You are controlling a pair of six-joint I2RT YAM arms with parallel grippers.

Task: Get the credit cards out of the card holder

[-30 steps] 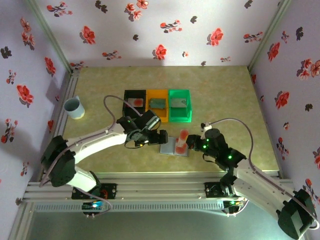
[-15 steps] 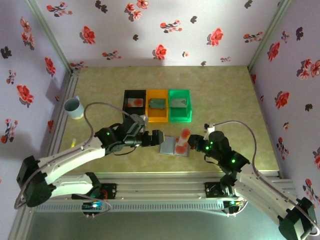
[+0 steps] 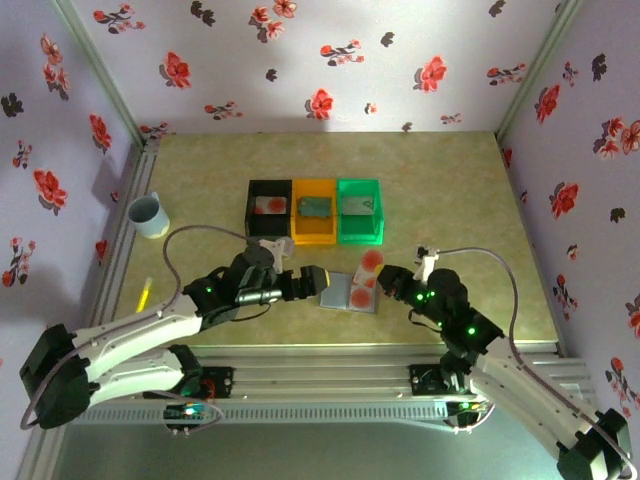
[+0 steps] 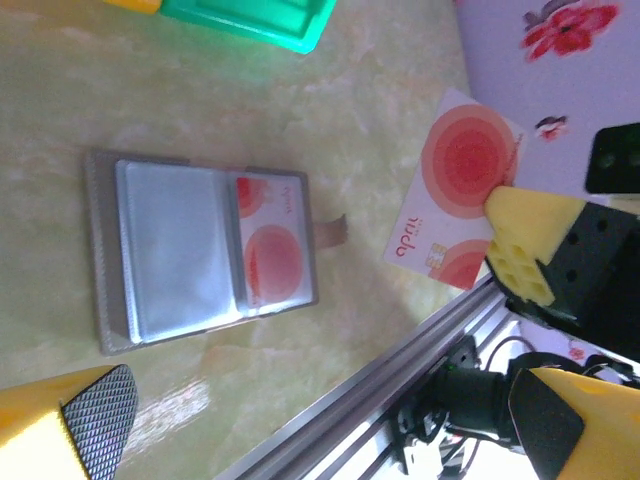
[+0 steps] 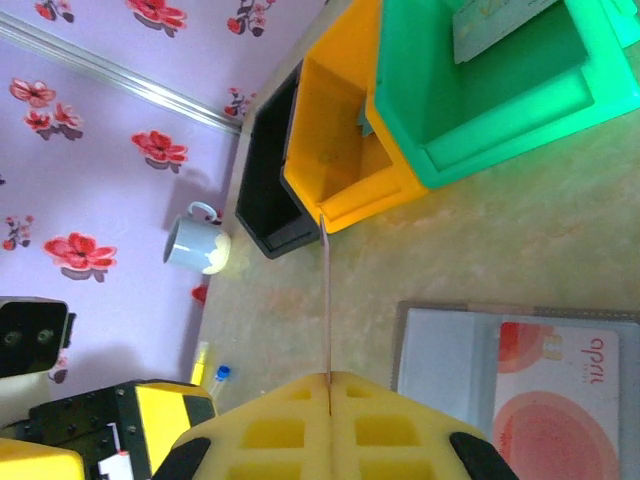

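The left arm stretches low from its base at the near left toward the middle of the surface (image 3: pixel 450 200), forearm almost level. The left end effector (image 3: pixel 312 281) points at the holder (image 3: pixel 349 292) from the left, just beside it and not touching. Its fingers (image 4: pixel 92 415) are spread wide with nothing between them. The right arm comes in from the near right with its elbow bent, and the right end effector (image 3: pixel 380 274) sits by the holder's right edge. Its yellow pads (image 5: pixel 330 425) are pressed together on one held card (image 3: pixel 370 264), white with red circles, which is clear of the holder; the right wrist camera sees this card edge-on as a thin line. The one holder lies open and flat on the surface, in front of the bins and between the two end effectors. Five cards are visible. One is pinched by the right arm, and a second, the tucked card (image 4: pixel 272 255), is in the holder half nearer the right arm. The other three lie one each in three bins standing in a touching row: the black bin (image 3: pixel 254 193), the orange bin (image 3: pixel 314 237) and the green bin (image 3: pixel 360 236). One mug (image 3: pixel 148 215) stands at the surface's left edge.
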